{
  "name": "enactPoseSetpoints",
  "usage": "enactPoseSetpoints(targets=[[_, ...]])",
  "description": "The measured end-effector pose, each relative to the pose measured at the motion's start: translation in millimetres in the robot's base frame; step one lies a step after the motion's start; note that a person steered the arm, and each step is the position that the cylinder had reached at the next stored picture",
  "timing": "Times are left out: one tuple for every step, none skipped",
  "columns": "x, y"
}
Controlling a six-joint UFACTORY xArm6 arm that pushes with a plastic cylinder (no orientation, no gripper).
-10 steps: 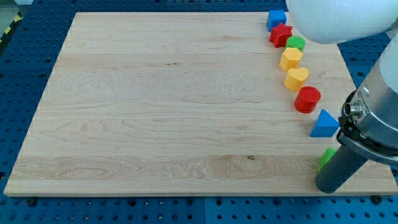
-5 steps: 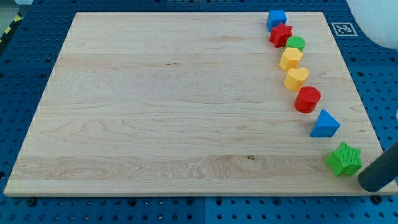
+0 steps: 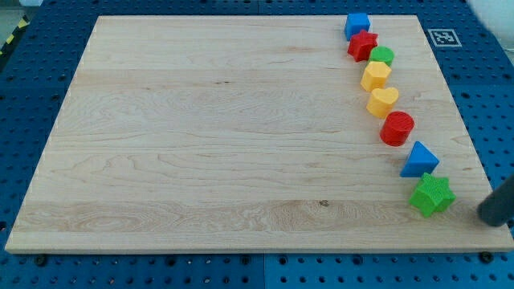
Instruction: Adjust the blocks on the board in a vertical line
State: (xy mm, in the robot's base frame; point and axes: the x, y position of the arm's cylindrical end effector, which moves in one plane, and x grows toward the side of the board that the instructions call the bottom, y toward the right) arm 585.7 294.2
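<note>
Several blocks run in a slightly curved line down the board's right side: a blue cube (image 3: pixel 357 24), a red star (image 3: pixel 362 45), a green cylinder (image 3: pixel 382 56), a yellow hexagon (image 3: pixel 375 76), a yellow heart (image 3: pixel 383 101), a red cylinder (image 3: pixel 397 128), a blue triangle (image 3: pixel 419 160) and a green star (image 3: pixel 431 195) touching the triangle's lower edge. My tip (image 3: pixel 490 220) is at the view's right edge, partly over the board, to the right of the green star and apart from it.
The wooden board (image 3: pixel 201 136) lies on a blue perforated table (image 3: pixel 32 80). A black-and-white marker tag (image 3: pixel 442 37) sits at the board's top right corner.
The arm has drawn off to the view's right, uncovering the green star. The green star has shifted up and left against the blue triangle. The other blocks have not moved.
</note>
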Motion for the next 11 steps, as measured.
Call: enactPoseSetpoints(targets=[[-49,33],[-123,40],[-203,38],[-240,31],[-251,2],[-264,-40],[-264,-73],[-265,-85],[-265,-77],[-264,-58],[-287,-55]])
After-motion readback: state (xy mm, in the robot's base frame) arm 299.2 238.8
